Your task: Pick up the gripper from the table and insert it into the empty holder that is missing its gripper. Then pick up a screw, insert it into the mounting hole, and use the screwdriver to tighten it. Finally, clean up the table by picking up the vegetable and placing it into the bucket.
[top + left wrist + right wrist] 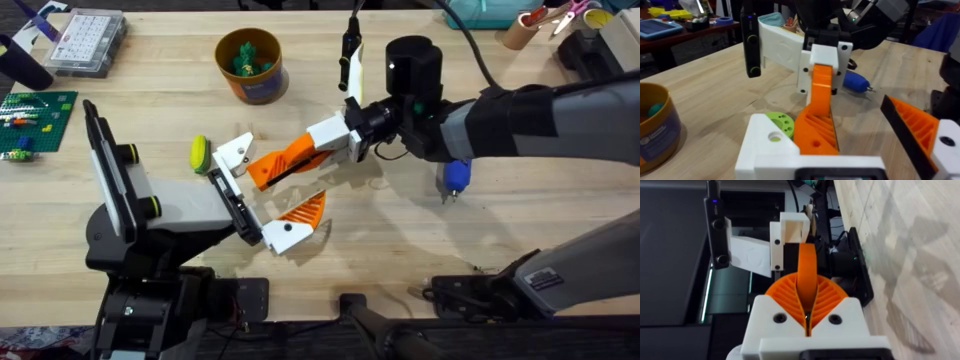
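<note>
Clamping ribbed orange wedge gripper [285, 159], right pincer [318, 152] meets white angular holder [236, 153]; left pincer [262, 198] state unclear.

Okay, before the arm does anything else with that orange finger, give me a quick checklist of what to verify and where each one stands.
1. Right gripper shut on the gripper: ok, its pads pinch the orange wedge.
2. Holder free to receive it: ok, nothing sits in it.
3. Wide end lined up with the holder: cannot tell; it lies close beside it.
4. Vegetable clear of the insertion: ok, it lies on the table to the left of the holder.
5. Screwdriver ready: ok, lying on the table under the right arm.
6. Bucket upright and open: ok.
</note>
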`<control>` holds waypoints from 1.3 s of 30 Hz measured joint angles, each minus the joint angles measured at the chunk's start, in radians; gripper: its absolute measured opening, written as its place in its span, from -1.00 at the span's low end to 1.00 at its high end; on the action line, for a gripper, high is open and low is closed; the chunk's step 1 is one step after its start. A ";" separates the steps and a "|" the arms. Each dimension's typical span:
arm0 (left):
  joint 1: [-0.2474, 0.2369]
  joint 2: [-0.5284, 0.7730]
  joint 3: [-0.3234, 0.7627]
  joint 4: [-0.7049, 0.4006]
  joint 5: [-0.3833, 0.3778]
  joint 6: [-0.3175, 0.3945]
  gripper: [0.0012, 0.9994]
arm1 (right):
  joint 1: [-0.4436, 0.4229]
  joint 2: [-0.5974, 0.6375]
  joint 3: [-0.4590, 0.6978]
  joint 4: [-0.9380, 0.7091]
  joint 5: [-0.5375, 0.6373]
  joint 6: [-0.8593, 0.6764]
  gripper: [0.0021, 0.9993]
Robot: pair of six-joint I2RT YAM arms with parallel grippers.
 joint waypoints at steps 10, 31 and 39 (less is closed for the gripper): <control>0.001 0.000 0.001 -0.009 -0.009 0.000 0.97 | -0.008 0.004 -0.002 -0.007 -0.004 0.000 -0.97; 0.001 0.000 0.001 -0.004 -0.009 0.002 0.97 | -0.022 0.006 -0.005 0.233 0.001 0.176 -0.97; 0.001 0.000 0.001 -0.009 -0.011 0.002 0.97 | -0.022 0.006 -0.005 0.225 0.035 0.184 -0.97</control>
